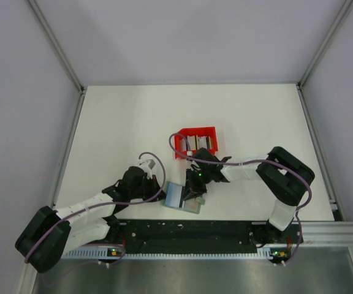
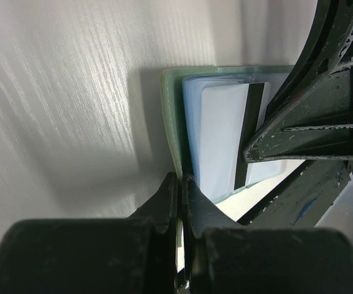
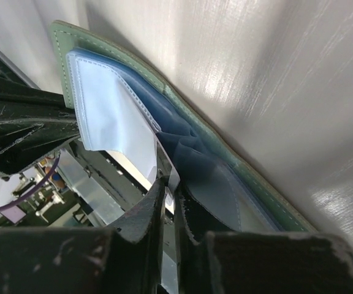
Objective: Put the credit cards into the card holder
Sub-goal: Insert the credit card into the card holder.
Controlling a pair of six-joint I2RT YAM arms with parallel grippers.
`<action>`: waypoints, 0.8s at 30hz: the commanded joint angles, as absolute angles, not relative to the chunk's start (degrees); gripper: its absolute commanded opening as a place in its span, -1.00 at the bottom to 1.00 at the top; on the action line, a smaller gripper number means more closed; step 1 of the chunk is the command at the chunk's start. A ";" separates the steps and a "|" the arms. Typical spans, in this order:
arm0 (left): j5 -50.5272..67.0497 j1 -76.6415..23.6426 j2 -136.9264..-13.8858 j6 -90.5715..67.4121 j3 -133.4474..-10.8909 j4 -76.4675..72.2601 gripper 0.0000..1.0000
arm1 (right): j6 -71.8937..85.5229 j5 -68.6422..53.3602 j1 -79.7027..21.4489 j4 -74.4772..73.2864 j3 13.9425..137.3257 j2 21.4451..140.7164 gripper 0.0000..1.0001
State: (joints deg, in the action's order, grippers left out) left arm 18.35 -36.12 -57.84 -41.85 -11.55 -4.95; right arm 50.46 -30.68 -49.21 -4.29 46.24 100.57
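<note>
While the whitish credit card (image 2: 222,135) sits partway inside a light blue pocket of the card holder (image 2: 170,122), the step in hand looks like seating it fully. The holder lies open on the table (image 1: 256,122), near the front edge between the two arms, well short of the red bin (image 1: 196,131).

To do this well, I judge the card should be pushed along the line of the pocket, flat and square to its mouth, so that a corner does not snag the stitched seam or buckle the thin plastic. The holder must be kept from sliding, and the card let go only once most of it is inside.

The left pincer (image 2: 181,180) is pressed together on the grey-green edge of the holder and pins that side down. The right pincer (image 3: 169,187) is almost together, its fingers pinching the thin near edge of the card just at the pocket mouth, with the blue lining right beside them.
</note>
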 commanded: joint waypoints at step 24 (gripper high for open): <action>16.43 -36.74 -55.11 -44.03 -11.95 -6.77 -1.00 | 46.41 -22.05 -52.38 -10.90 53.17 97.11 -0.23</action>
State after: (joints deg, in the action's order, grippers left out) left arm 16.62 -36.60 -55.96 -43.53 -11.55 -4.40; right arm 46.94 -20.08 -50.74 -12.38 49.39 94.98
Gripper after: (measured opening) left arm 0.015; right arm 0.383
